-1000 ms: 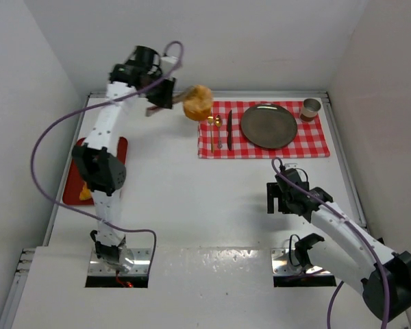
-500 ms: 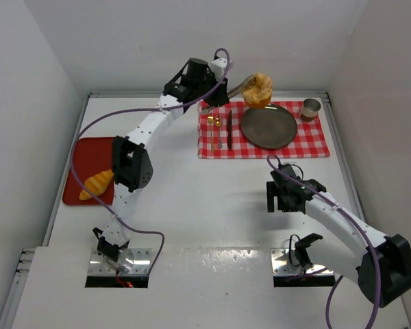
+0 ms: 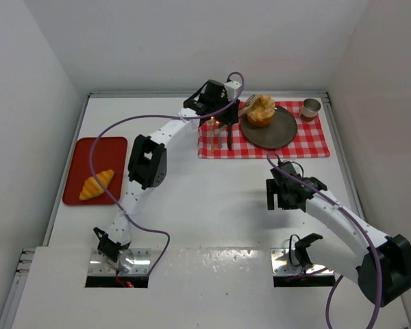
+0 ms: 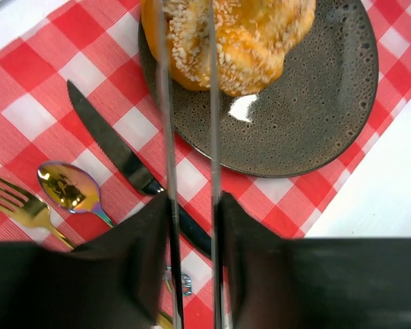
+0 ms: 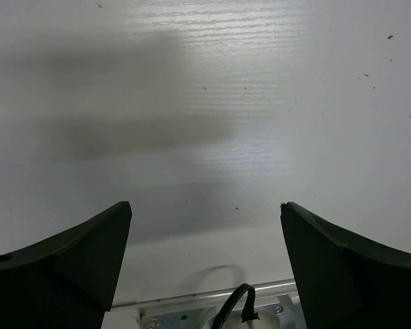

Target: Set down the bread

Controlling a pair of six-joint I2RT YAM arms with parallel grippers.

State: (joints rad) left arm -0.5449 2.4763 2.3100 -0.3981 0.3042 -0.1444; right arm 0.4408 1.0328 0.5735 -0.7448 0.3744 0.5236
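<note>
The round golden bun [image 3: 262, 110] [image 4: 260, 41] rests on the dark plate [image 3: 282, 134] [image 4: 315, 116]. My left gripper [image 3: 238, 103] [image 4: 192, 199] is shut on a pair of metal tongs [image 4: 212, 103]. Its two blades run up over the bun's left part with a narrow gap between them; whether they still pinch the bun I cannot tell. The croissant [image 3: 96, 184] lies on the red tray [image 3: 82, 154] at the left. My right gripper [image 3: 281, 203] [image 5: 205, 204] hangs open over bare white table, holding nothing.
A red checked cloth [image 3: 315, 145] lies under the plate. On it, left of the plate, are a knife [image 4: 123, 157], a spoon [image 4: 68, 185] and a gold fork [image 4: 14, 199]. A small cup [image 3: 311, 108] stands at the cloth's back right corner.
My left arm swung right with the bun in the tongs, from left of the cloth to over the plate, and lowered it onto the plate. The right arm barely moved.
</note>
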